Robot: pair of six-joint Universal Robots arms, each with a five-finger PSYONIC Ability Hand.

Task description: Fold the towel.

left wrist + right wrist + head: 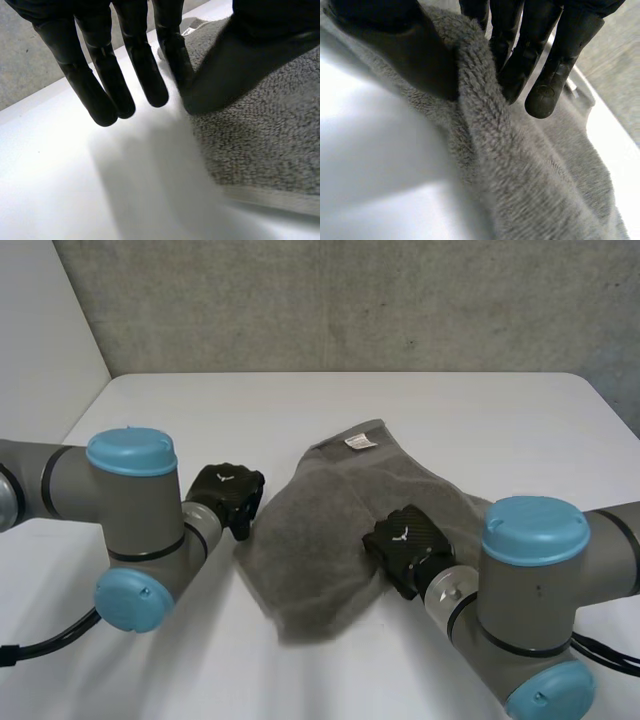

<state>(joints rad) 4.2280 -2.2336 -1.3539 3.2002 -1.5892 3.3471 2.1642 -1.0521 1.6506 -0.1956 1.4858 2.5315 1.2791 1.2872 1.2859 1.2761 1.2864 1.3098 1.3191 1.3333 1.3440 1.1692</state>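
The grey towel [320, 540] lies rumpled in the middle of the white table [480, 430], partly doubled over itself, with its label [360, 442] showing at the far corner. The right hand [403, 548] is on the towel's near right side. In its wrist view, a raised ridge of cloth [480, 105] runs between its thumb and fingers, so it has the towel pinched. The left hand [228, 495] sits at the towel's left edge. Three of its fingers [145, 75] hang straight and relaxed over bare table, while the thumb [225, 75] and forefinger pinch the cloth at that edge, so this hand is closed and holds the towel.

The step in hand looks like securing both sides before a fold. To do it well, the left hand needs to keep its grip on the edge. The right hand's pinch appears to gather a bunched ridge, not a clean edge, so a lift from there risks dragging the towel into a heap. Both hands should lift together and evenly, keeping the cloth taut between them.
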